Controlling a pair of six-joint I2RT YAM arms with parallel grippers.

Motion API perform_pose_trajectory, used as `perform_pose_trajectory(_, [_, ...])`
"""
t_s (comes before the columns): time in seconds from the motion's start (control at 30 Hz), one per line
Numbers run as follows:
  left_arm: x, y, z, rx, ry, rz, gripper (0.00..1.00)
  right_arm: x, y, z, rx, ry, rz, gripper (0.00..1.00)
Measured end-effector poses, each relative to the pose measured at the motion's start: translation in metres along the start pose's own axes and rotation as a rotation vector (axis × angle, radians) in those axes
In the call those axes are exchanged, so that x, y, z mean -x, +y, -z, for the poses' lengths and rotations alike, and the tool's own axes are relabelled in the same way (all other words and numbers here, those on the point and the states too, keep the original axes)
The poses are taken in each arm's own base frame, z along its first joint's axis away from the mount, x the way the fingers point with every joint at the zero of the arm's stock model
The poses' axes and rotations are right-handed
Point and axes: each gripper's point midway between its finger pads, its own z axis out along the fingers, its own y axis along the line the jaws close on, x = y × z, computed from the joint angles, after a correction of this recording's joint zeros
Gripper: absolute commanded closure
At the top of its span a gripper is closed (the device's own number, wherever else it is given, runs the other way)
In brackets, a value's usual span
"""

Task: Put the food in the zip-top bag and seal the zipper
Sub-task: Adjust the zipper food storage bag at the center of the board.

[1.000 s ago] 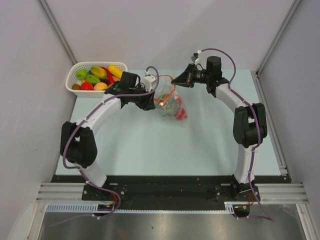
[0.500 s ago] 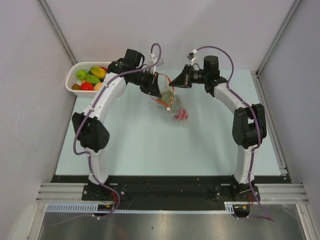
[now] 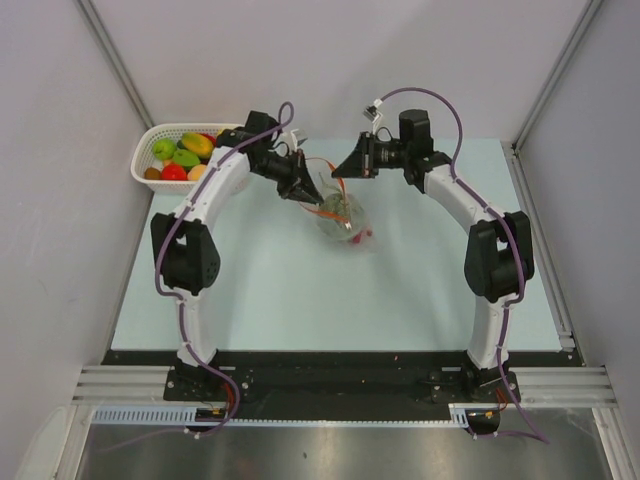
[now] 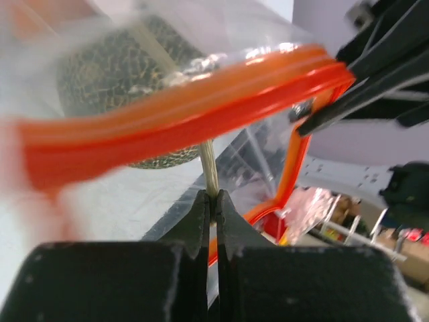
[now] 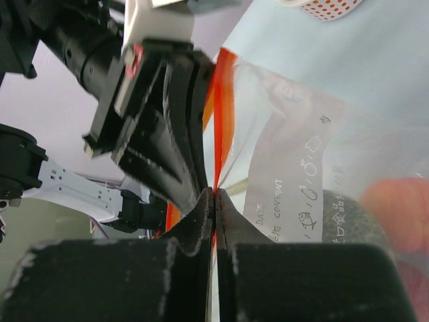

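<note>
the zipper [image 4: 188, 114] smears to a blur at its left end and hides a band of a netted green food [image 4: 114, 74] behind it. in the right wrist view a reddish food [image 5: 399, 208] runs off the right edge. from above, the contents of the zip-top bag [image 3: 345, 215] are too small to tell apart.

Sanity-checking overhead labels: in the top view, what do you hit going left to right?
basket → left gripper → bag → right elbow. The right gripper is left out: it sits within the bag's span, so its place in the order is unclear.
</note>
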Motion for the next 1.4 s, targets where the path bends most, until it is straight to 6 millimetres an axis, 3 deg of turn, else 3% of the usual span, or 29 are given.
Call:
perform_pose_trajectory(0.17, [0.039,0.006,0.008,0.029,-0.147,0.134,0.98,-0.003,0.002,0.000,-0.001,0.009,0.008,1.00])
perform_pose_trajectory(0.3, [0.062,0.025,0.008,0.143,-0.268,0.165,0.78,-0.002,0.002,-0.001,0.000,0.008,0.008,1.00])
perform_pose_trajectory(0.33, [0.066,0.030,0.007,0.177,-0.293,0.170,0.71,-0.002,0.003,-0.001,0.000,0.008,0.004,1.00])
perform_pose_trajectory(0.37, [0.068,0.032,0.007,0.197,-0.308,0.168,0.57,-0.002,0.003,-0.001,0.001,0.006,0.001,1.00])
perform_pose_trajectory(0.47, [0.074,0.038,0.007,0.248,-0.345,0.173,0.41,0.002,0.004,0.000,0.005,-0.004,-0.012,1.00])
perform_pose_trajectory(0.67, [0.084,0.036,0.018,0.267,-0.392,0.065,0.19,0.013,0.005,0.006,0.011,-0.039,-0.043,1.00])
perform_pose_trajectory(0.83, [0.083,0.026,0.059,0.348,-0.474,-0.144,0.20,0.024,0.003,0.013,0.010,-0.070,-0.060,1.00])
perform_pose_trajectory(0.93, [0.069,0.022,0.091,0.428,-0.530,-0.263,0.21,0.028,0.003,0.015,0.013,-0.085,-0.065,1.00])
perform_pose_trajectory(1.03, [0.053,0.026,0.106,0.480,-0.538,-0.321,0.21,0.031,0.005,0.015,0.020,-0.093,-0.066,1.00])
perform_pose_trajectory(1.13, [0.054,0.038,0.100,0.496,-0.510,-0.329,0.22,0.032,0.005,0.015,0.023,-0.097,-0.064,1.00])
perform_pose_trajectory(1.27, [0.053,0.062,0.071,0.474,-0.425,-0.288,0.21,0.029,0.002,0.015,0.020,-0.094,-0.074,1.00])
perform_pose_trajectory(1.4, [0.030,0.083,0.044,0.417,-0.337,-0.243,0.17,0.025,-0.001,0.014,0.015,-0.090,-0.086,1.00])
